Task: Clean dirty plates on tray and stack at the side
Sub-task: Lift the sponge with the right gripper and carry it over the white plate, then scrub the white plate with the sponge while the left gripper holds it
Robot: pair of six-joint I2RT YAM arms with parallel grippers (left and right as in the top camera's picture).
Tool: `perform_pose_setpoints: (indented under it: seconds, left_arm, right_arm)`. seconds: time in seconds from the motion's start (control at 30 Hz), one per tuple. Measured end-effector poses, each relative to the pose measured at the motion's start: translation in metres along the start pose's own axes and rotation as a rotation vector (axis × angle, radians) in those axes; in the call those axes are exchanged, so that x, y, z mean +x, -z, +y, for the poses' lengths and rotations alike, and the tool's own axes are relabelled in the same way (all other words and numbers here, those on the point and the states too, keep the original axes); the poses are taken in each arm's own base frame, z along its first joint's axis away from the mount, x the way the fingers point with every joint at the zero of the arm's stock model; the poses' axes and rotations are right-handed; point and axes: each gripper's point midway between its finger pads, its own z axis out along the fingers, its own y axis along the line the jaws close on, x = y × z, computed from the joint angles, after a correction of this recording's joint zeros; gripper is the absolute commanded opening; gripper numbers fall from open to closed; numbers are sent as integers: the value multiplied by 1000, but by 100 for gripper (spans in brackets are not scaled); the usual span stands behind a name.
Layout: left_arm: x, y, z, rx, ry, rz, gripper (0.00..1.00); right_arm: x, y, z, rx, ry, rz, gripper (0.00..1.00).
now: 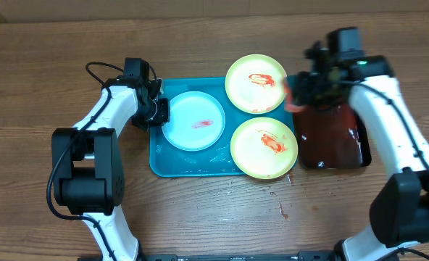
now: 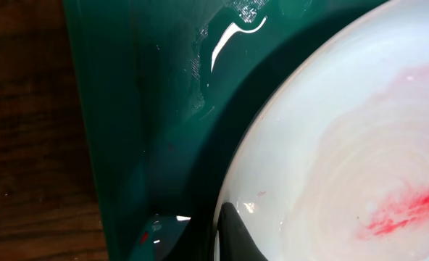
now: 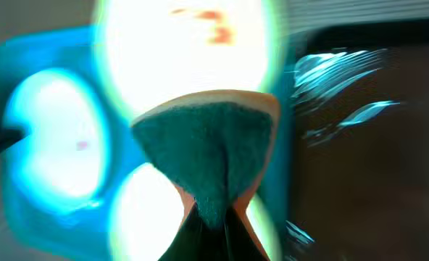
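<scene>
Green-faced sponge [image 3: 211,156] pinched in right hand [image 3: 211,217]; left hand [image 1: 159,111] at plate [image 2: 345,145] rim, grip hidden.

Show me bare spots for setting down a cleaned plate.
Free: wooden table in front of the turquoise rectangular plastic tray, and beyond its far rim. Crowded: round yellow-green plastic plates beside the dark brown-red tray.

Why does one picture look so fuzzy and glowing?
Right wrist view: background blurred, the upper plate blown out to a white glow behind the sponge in the right pincer. Left wrist view: sharp, with a glare streak on the tray. Overhead view: crisp, evenly lit.
</scene>
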Motion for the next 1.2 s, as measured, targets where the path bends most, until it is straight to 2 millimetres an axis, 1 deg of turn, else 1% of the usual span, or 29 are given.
perform_pose_setpoints:
  seconds: [0.1, 0.13, 0.2, 0.27, 0.33, 0.37, 0.5, 0.63, 0.7, 0.8, 0.97, 1.1, 1.2]
  left_arm:
    - [0, 0, 0, 0, 0, 0, 4]
    - [0, 0, 0, 0, 0, 0, 4]
    - [0, 0, 0, 0, 0, -1, 4]
    - [0, 0, 0, 0, 0, -1, 4]
    - [0, 0, 0, 0, 0, -2, 4]
    - [-1, 0, 0, 0, 0, -2, 4]
    - [-1, 0, 0, 0, 0, -2, 4]
    - [0, 0, 0, 0, 0, -1, 4]
    - [0, 0, 0, 0, 0, 0, 4]
    - [1, 0, 0, 0, 2, 5, 4]
    - [6, 0, 0, -2, 5, 25, 4]
    - [11, 0, -1, -7, 4, 46, 4]
    - [12, 0, -2, -20, -3, 49, 4]
  right_arm:
    - [4, -14, 50, -76, 58, -2, 4]
    - [8, -21, 68, -93, 76, 1, 4]
    - [15, -36, 97, -114, 99, 7, 4]
    - [25, -54, 120, -113, 117, 17, 4]
    - [34, -71, 134, -99, 119, 27, 4]
    - [38, -83, 140, -82, 119, 29, 4]
    - [50, -118, 145, -12, 106, 30, 4]
    - [61, -153, 133, 70, 95, 47, 4]
    - [64, -162, 126, 97, 85, 58, 4]
    - [66, -171, 120, 119, 74, 66, 4]
    - [62, -174, 119, 121, 73, 47, 4]
    - [66, -185, 116, 124, 70, 65, 4]
    - [67, -188, 120, 107, 68, 76, 4]
